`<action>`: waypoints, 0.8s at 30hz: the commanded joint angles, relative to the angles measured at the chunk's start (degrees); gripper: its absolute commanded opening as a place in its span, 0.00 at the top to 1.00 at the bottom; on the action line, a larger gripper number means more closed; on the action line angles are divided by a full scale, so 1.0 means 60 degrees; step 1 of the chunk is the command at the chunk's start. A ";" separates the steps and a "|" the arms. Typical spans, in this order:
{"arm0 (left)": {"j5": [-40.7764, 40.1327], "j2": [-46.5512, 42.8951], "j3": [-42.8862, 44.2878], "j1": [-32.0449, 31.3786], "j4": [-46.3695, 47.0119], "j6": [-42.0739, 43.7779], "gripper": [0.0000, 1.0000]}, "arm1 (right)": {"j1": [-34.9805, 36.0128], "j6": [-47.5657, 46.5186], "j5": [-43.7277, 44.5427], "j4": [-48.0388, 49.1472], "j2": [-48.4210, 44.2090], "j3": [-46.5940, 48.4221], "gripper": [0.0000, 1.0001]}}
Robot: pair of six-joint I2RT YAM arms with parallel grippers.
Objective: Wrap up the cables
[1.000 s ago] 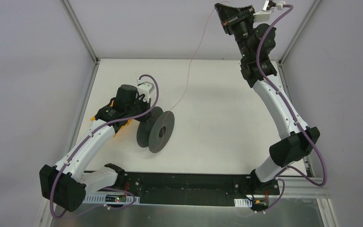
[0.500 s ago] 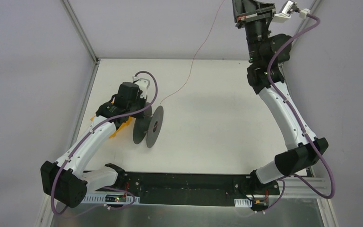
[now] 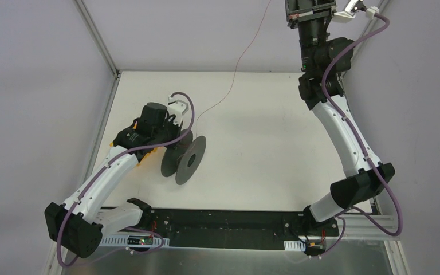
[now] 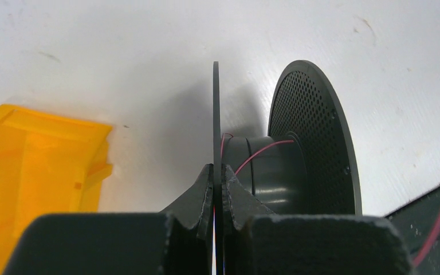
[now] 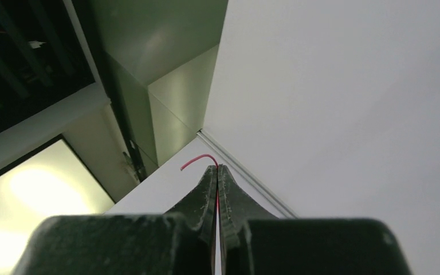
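The dark grey two-flanged spool (image 3: pixel 184 161) stands on its rims on the white table, left of centre. My left gripper (image 4: pixel 217 169) is shut on the edge of its thin near flange (image 4: pixel 216 109); the perforated far flange (image 4: pixel 312 137) stands behind the core. The cable (image 3: pixel 236 64), a hair-fine reddish wire, runs from the spool core (image 4: pixel 263 146) up and right across the table and off the top of the overhead view. High above the far right corner, my right gripper (image 5: pixel 217 169) is shut on the wire, whose short free end (image 5: pixel 197 160) curls out past the tips.
A yellow bin (image 4: pixel 34 166) sits just left of the spool, under my left arm (image 3: pixel 120 163). Aluminium frame posts (image 3: pixel 94 37) and grey walls enclose the table. The right arm (image 3: pixel 341 132) stretches up along the right edge.
The right gripper has risen and shifted right, its tips leaving the top of the overhead view with the wire. The left wrist has turned the spool, and its flange now faces differently.
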 commanded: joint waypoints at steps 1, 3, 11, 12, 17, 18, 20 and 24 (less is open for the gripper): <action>0.1764 -0.0649 -0.0176 -0.0082 0.0039 0.0999 1.00 | -0.0270 -0.0768 -0.0022 -0.0244 0.0673 0.0805 1.00; 0.2055 -0.0635 -0.0162 -0.0082 -0.0228 0.1112 1.00 | -0.0343 -0.1015 -0.0121 -0.0514 0.0974 0.0971 1.00; 0.2170 -0.0975 -0.0033 -0.0048 -0.0963 0.1198 1.00 | -0.1076 -0.1805 -0.0604 -0.1056 0.1302 0.0241 1.00; 0.2182 -0.1018 0.0045 0.0027 -0.1027 0.1015 1.00 | -0.1188 -0.1870 -0.0663 -0.1033 0.1234 -0.0043 1.00; 0.4133 -0.0884 0.0699 0.2255 -0.1250 -0.0869 1.00 | -0.1431 -0.2967 -0.0815 -0.0437 0.0242 -0.2403 1.00; 0.4603 -0.0970 0.0726 0.2792 -0.1110 -0.1324 1.00 | -0.1453 -0.3249 -0.0801 -0.0340 -0.0024 -0.2978 1.00; 0.5038 -0.1216 0.0762 0.3200 -0.0746 -0.1766 1.00 | -0.1503 -0.3801 -0.0820 -0.0007 -0.0565 -0.4295 1.00; 0.5455 -0.1650 0.0728 0.3509 0.0285 -0.3023 1.00 | -0.1612 -0.4575 -0.0793 0.0481 -0.1618 -0.6399 1.00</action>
